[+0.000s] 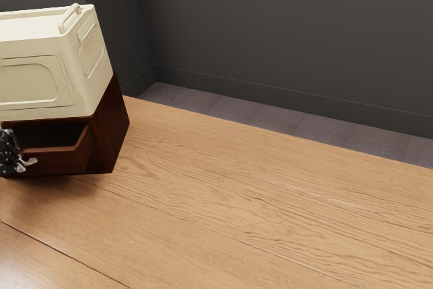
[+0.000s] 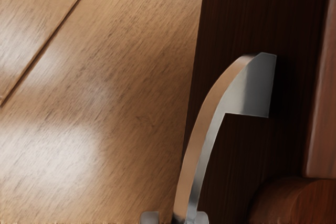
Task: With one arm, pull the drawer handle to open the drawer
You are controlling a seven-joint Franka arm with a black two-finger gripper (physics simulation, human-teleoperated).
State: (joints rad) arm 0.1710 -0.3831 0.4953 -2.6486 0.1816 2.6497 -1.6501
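- Dark walls [image 1: 284, 32] behind a wooden table [image 1: 237, 201]
- Drawer [image 1: 64, 161] partly open (cream crate [image 1: 40, 82] above)
- Gripper [image 1: 9, 156] at the handle [image 2: 209, 111]; clenched or released, I cannot tell

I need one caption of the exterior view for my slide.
Black gripper at the handle of an open drawer in a dark wooden cabinet, cream case on top.

The table [image 1: 250, 214], a light-brown wood-grain surface with a narrow dark seam [image 1: 64, 254], supported a dark reddish-brown cabinet [image 1: 114, 126] at the exterior view's left, its drawer [image 1: 57, 162] partly extended above the tabletop.
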